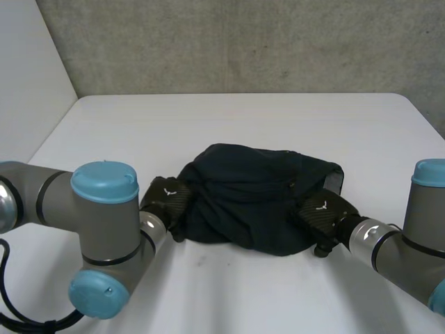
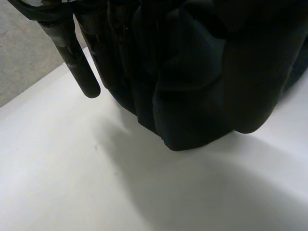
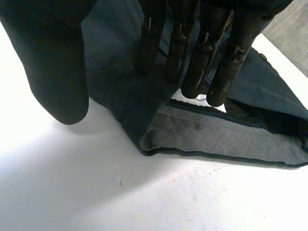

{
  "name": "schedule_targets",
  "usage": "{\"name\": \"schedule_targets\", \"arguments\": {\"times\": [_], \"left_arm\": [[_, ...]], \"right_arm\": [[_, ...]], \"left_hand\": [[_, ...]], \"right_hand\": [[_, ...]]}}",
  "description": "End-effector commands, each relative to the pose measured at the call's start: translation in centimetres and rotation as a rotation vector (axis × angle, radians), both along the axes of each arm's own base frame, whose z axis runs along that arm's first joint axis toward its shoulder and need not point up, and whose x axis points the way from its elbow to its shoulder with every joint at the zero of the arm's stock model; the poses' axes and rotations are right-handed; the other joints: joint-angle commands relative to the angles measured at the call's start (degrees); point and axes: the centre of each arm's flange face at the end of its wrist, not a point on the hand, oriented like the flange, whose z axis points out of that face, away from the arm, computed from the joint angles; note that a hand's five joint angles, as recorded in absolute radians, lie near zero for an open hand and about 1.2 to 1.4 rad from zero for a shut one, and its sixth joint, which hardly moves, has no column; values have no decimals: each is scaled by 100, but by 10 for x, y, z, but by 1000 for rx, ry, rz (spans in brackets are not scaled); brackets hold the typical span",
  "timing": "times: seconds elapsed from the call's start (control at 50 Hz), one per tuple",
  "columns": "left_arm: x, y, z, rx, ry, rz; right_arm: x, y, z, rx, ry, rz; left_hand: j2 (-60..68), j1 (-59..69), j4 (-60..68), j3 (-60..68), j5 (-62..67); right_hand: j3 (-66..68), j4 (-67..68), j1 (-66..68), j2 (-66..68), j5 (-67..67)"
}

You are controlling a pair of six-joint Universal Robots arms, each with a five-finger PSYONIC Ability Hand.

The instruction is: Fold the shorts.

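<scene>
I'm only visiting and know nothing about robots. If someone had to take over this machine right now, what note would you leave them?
Left robot hand: at the left end of the shorts, tucked into the cloth; its grip is hidden.
Right robot hand: open, at the right end, straight fingers lying on the cloth, thumb apart.
Shorts: bunched in a dark heap in the middle of the table; by the right robot hand an edge is turned over, showing the grey lining.
Done: no neat fold visible.
Left: spread them flat, then fold.
</scene>
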Motion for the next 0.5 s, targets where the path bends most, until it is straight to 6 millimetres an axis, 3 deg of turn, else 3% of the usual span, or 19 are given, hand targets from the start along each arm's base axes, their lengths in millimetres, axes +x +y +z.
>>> {"name": "schedule_targets", "arguments": {"times": [0.02, 0.14, 0.18, 0.24, 0.26, 0.32, 0.4, 0.48, 0.5], "left_arm": [[-8, -5, -3, -20, -8, 12], [-13, -11, -9, -20, -12, 10], [-15, -13, -9, -25, -8, 9], [-17, -17, -6, -40, 3, 9], [-19, -20, -2, -55, 13, 9], [-21, -25, 5, -76, 28, 14], [-25, -33, 24, -124, 59, 20], [-22, -36, 77, -235, 126, 41], [-18, -32, 103, -286, 151, 44]], "right_arm": [[2, -5, -3, -3, -2, -1], [3, -10, 0, -21, -14, -6], [4, -14, 3, -32, -20, -7], [5, -16, 6, -40, -29, -10], [7, -18, 9, -46, -39, -13], [8, -22, 16, -58, -60, -28], [8, -31, 33, -88, -99, -74], [6, -37, 77, -175, -168, -121], [5, -38, 101, -220, -201, -144]], "left_hand": [[373, 251, 422, 352, 441], [1213, 1090, 1262, 1191, 1280], [2283, 2161, 2332, 2261, 2350], [3749, 3626, 3798, 3727, 3816], [5218, 5095, 5267, 5196, 5285], [5233, 5110, 5282, 5211, 5300], [5233, 5110, 5282, 5211, 5300], [5233, 5110, 5282, 5211, 5300], [5233, 5110, 5282, 5211, 5300]], "right_hand": [[1282, 1291, 1810, 1284, 1453], [3231, 3240, 3759, 3233, 3403], [4266, 4275, 4794, 4269, 4438], [4271, 4281, 4800, 4274, 4443], [4271, 4281, 4800, 4274, 4443], [4271, 4281, 4800, 4274, 4443], [4271, 4281, 4800, 4274, 4443], [4271, 4281, 4800, 4274, 4443], [4271, 4281, 4800, 4274, 4443]]}}
